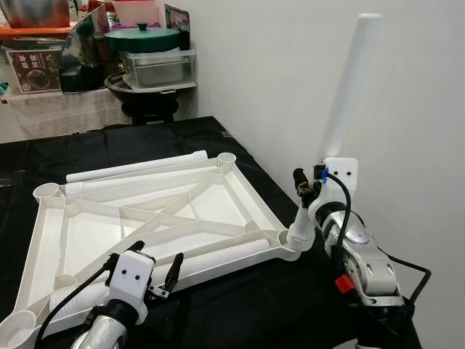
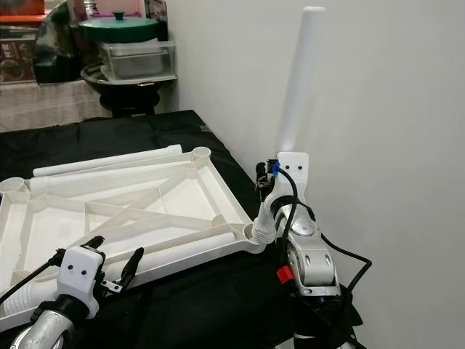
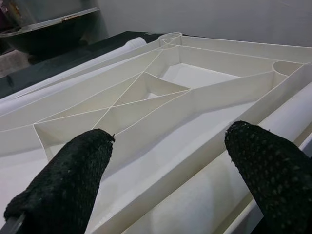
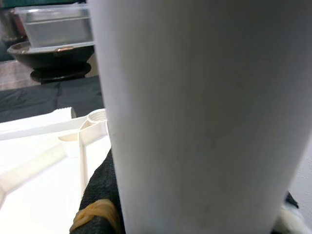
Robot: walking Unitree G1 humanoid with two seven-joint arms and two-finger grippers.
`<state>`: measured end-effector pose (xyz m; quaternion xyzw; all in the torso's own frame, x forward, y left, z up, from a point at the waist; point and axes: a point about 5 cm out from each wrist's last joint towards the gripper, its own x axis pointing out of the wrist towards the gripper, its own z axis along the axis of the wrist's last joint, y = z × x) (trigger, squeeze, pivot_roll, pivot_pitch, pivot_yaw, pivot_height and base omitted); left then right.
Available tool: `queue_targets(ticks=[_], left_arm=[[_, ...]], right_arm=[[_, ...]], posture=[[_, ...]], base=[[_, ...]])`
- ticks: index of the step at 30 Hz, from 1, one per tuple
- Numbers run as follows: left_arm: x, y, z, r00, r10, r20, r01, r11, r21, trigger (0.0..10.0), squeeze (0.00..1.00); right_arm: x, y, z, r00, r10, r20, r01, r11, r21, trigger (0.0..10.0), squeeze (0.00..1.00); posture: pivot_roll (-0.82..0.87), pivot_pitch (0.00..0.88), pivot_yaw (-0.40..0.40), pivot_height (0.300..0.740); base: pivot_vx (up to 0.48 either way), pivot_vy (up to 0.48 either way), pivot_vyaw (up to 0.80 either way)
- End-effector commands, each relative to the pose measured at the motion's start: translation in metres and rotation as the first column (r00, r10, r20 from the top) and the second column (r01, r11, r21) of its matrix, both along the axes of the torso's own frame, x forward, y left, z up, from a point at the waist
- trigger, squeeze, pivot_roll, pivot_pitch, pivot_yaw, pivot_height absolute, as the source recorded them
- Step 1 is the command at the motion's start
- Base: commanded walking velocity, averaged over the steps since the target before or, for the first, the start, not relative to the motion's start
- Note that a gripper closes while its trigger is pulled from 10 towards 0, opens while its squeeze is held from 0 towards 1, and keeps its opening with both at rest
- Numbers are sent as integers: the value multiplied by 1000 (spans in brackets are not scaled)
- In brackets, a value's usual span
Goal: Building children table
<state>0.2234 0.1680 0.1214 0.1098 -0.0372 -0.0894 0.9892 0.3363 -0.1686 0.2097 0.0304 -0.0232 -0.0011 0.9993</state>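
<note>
A white children's tabletop (image 1: 243, 190) lies upside down on a black cloth, its ribs and corner sockets facing up. My right gripper (image 1: 308, 189) is shut on a white table leg (image 1: 350, 91), which stands nearly upright. The leg's lower end sits at the near right corner socket (image 1: 293, 241). My left gripper (image 1: 145, 257) hovers open at the tabletop's front edge, its fingertips (image 3: 73, 161) spread over the ribs. Beside it a second leg (image 1: 232, 251) lies along the front rim. A third leg (image 1: 138, 168) rests along the back rim, and another (image 1: 65, 302) lies beside it.
The black cloth (image 1: 225, 302) covers the work surface up to a white wall (image 1: 414, 123) on the right. At the back left stand a green-lidded pot (image 1: 142, 36), a clear container (image 1: 157, 67) and a dark round grill (image 1: 149, 98).
</note>
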Motion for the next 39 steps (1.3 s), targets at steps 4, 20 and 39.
queue_targets(ticks=[4, 20, 39], left_arm=[[4, -6, 2, 999, -47, 7, 47, 999, -8, 10000, 0], [17, -21, 37, 854, -518, -39, 519, 847, 111, 10000, 0], [39, -10, 48, 916, -401, 14, 391, 901, 187, 10000, 0]], right_arm=[[7, 7, 30, 993, 52, 111, -60, 996, 71, 10000, 0], [1, 71, 80, 798, 541, 265, -562, 827, 5, 10000, 0], [-27, 119, 58, 621, 763, 180, -772, 635, -26, 10000, 0]], posture=[[71, 0, -49, 740], [74, 0, -38, 740], [70, 0, -38, 740]], base=[[0, 0, 0], [0, 0, 0], [0, 0, 0]])
